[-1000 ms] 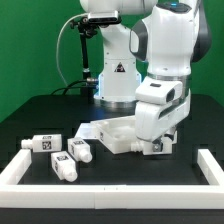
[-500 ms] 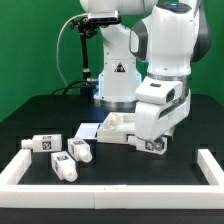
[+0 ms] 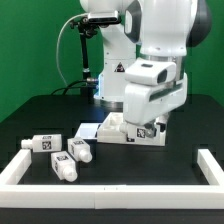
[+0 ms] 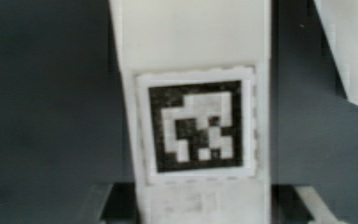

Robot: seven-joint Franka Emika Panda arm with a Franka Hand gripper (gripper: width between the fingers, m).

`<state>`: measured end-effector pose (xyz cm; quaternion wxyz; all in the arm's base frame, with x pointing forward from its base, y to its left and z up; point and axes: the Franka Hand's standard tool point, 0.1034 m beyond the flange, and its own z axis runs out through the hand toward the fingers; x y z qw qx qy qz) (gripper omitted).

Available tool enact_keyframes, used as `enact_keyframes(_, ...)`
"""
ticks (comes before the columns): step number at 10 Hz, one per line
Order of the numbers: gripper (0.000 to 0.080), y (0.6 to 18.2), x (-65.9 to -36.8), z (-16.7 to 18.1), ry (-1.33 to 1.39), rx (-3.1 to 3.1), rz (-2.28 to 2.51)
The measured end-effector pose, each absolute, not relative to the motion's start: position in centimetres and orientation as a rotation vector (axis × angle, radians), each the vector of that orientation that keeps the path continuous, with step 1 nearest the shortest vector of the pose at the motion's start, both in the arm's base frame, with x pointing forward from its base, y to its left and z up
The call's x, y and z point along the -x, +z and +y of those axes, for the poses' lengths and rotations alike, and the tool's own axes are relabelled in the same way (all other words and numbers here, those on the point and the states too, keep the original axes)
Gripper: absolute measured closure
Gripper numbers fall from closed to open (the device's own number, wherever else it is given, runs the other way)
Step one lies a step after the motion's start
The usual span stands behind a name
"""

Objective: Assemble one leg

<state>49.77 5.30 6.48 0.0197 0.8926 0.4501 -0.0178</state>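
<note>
My gripper (image 3: 144, 129) is shut on a leg at the rim of the large white square tray-like piece (image 3: 118, 130) at the table's middle. In the wrist view the gripper (image 4: 194, 203) has a grey finger on each side of a white bar (image 4: 194, 45) that carries a black-and-white tag (image 4: 197, 122). Three legs lie apart from the gripper at the exterior view's left: one (image 3: 42, 143) farthest left, one (image 3: 81, 150) nearer the tray, and one (image 3: 64, 166) at the front. A fourth leg is in the gripper.
A low white fence runs along the table's front (image 3: 110, 186) and up both sides (image 3: 212, 160). The robot's base (image 3: 112, 85) stands behind the tray. A flat white sheet (image 3: 88, 130) lies just left of the tray.
The gripper has moved toward the exterior view's left and a little back, taking the fourth leg with it. The tray-like piece was turned askew and now lies square to the table's front. The three legs have not moved.
</note>
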Motion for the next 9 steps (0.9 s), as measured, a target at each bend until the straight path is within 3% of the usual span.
enact_keyframes(2,0.0509,8.7,-48.4,4.1,0.085,-2.767,1.339)
enact_keyframes(4,0.0509,7.5,-45.7,3.6,0.023,-2.881,1.127)
enact_keyframes(9,0.0509,8.2,-46.2,2.8,0.042,-2.884,1.103)
